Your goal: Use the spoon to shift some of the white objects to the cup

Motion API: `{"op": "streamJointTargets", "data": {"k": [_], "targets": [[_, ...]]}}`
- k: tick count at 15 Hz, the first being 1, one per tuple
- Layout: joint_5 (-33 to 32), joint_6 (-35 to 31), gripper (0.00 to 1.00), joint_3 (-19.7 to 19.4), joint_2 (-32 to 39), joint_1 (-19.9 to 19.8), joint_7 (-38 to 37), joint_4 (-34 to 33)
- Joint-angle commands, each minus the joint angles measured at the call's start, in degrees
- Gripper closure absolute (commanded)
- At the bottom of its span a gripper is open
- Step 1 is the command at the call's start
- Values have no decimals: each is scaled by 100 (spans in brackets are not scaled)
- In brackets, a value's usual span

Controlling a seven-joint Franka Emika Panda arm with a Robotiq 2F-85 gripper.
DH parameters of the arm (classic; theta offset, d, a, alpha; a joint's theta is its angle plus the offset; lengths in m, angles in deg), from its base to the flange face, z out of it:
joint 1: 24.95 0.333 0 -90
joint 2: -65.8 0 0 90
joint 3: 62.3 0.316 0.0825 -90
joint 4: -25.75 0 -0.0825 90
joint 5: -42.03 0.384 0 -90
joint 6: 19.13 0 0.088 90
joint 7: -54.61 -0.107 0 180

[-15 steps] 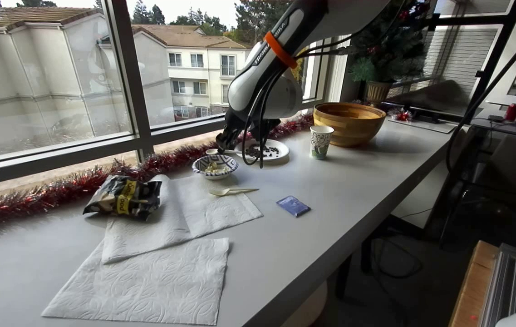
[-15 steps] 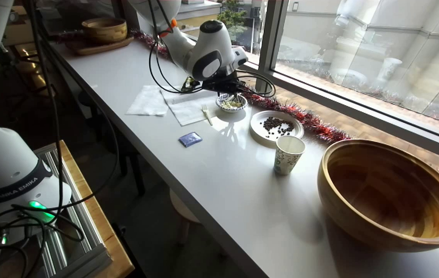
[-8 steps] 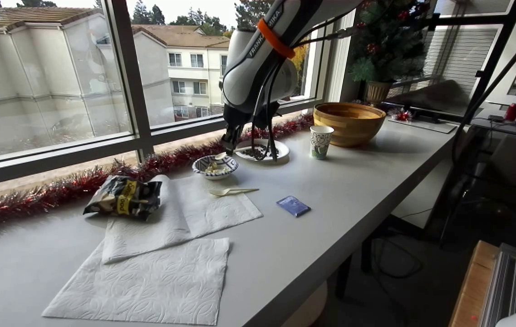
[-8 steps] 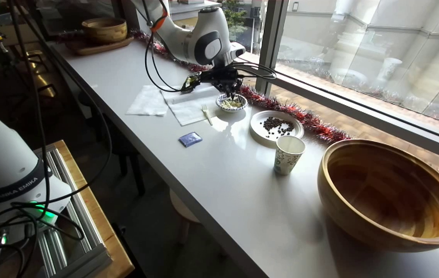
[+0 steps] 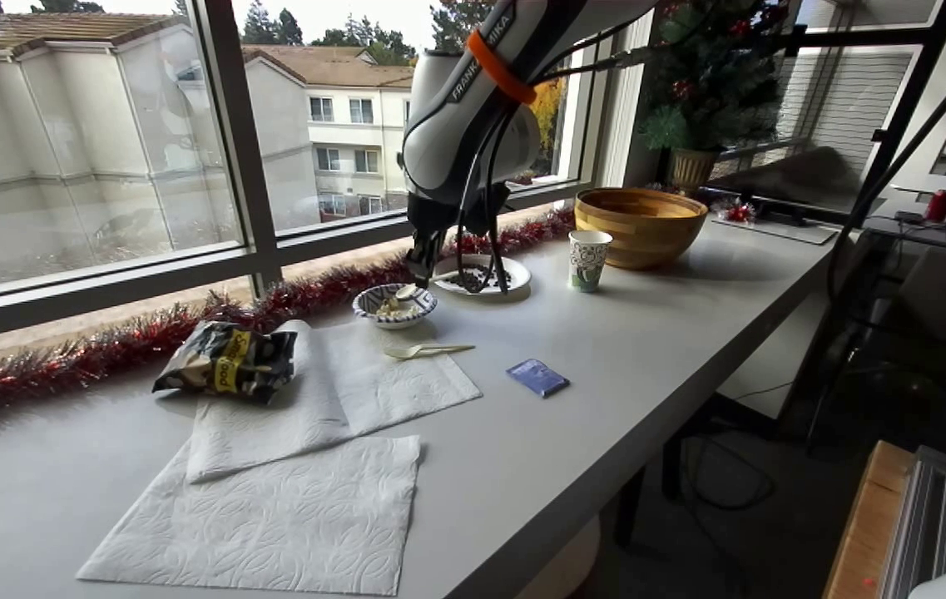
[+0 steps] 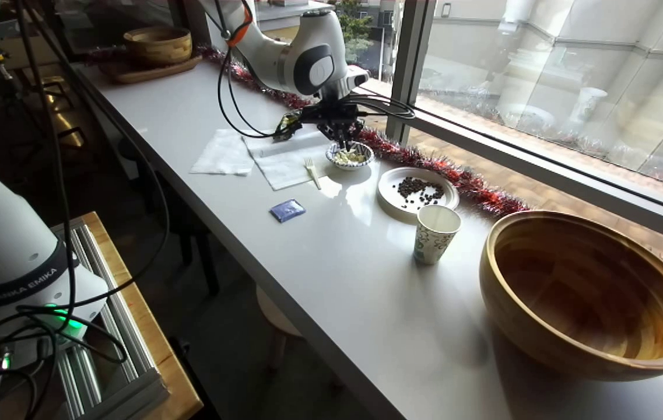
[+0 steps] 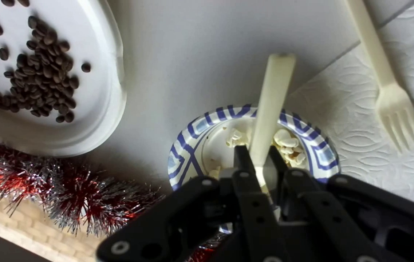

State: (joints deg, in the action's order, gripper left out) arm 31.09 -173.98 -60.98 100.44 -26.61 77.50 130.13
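My gripper (image 7: pixel 259 158) is shut on the handle of a pale cream spoon (image 7: pixel 274 94), and the handle's end sticks out past the fingertips. In an exterior view the spoon's head (image 5: pixel 408 292) is inside the rim of the blue-and-white patterned dish (image 5: pixel 367 315). I cannot tell whether it touches the white bits (image 7: pixel 290 145), a small heap of popcorn-like pieces there. The fingers hide part of the dish in the wrist view. The cup (image 6: pixel 436 236), a short pale paper cup with a leafy print, stands upright away from the gripper, also in an exterior view (image 5: pixel 588 262).
A white plate (image 7: pixel 108 112) with dark beans lies beside the dish. A fork (image 7: pixel 385 72) lies by the paper towels (image 5: pixel 273 516). A blue packet (image 5: pixel 538 377), snack bag (image 5: pixel 227 362) and wide wooden bowl (image 6: pixel 576 350) share the table. Red tinsel (image 5: pixel 148 333) runs along the window.
The gripper has swung to a more upright pose over the dish. The spoon's head has moved from by the dish's far rim down inside it.
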Motion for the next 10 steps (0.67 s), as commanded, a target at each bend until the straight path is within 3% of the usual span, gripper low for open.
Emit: {"op": "streamJointTargets", "data": {"k": [1,10], "targets": [[-180,446,97,8,122,8,98,-339],[-547,1920,97,-101,549,166,425,-1448]]}}
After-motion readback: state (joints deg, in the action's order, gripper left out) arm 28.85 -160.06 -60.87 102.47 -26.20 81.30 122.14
